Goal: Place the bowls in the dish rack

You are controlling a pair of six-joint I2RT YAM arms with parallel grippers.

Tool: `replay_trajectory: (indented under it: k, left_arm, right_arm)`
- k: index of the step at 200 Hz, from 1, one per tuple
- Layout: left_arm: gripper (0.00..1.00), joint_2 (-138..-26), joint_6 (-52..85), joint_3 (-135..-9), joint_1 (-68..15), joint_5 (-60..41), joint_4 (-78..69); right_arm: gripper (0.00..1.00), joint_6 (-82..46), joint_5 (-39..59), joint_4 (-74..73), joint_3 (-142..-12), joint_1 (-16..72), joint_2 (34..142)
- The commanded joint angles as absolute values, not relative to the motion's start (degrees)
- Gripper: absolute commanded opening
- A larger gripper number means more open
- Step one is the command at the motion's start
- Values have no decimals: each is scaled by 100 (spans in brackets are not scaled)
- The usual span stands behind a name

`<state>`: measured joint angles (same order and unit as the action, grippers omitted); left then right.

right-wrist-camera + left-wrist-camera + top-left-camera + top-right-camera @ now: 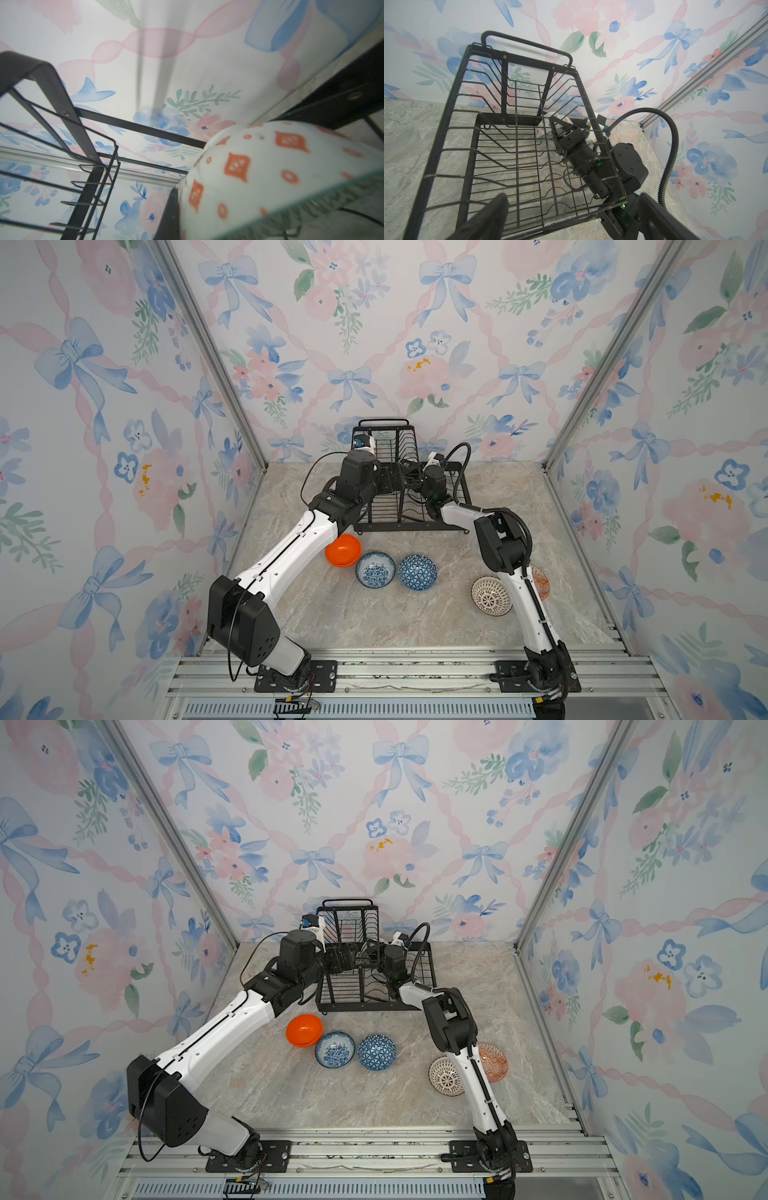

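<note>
The dish rack (407,526) stands at the back of the counter (374,622), and both arms reach into it. The right gripper (560,128) is under the raised upper basket, its fingers clamped on the rim of a white bowl (270,176) with orange diamonds outside and a green-patterned edge. That bowl is tilted, low in the rack near its back end. The left gripper (573,199) hovers over the near end of the upper basket, its fingers wide apart and holding nothing.

Five bowls sit on the counter in front of the rack: an orange bowl (344,550), a blue-flowered bowl (375,570) and a blue triangle bowl (417,572) close together, and a white lattice bowl (490,596) and an orange-red bowl (494,1061) on either side of the right arm.
</note>
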<state>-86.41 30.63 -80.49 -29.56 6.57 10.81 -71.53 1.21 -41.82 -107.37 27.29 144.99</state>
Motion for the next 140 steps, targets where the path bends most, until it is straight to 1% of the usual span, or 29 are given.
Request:
replay_trajectory:
  k: [1, 140]
  left_arm:
    - [98, -8536, 3000, -7954, -2900, 630, 1153]
    - [98, -8389, 3022, -7787, -2859, 600, 1153]
  right_arm:
    - [0, -6952, -147, -4715, -10842, 2753, 14649]
    - [0, -6709, -431, -5016, -10353, 2945, 14624]
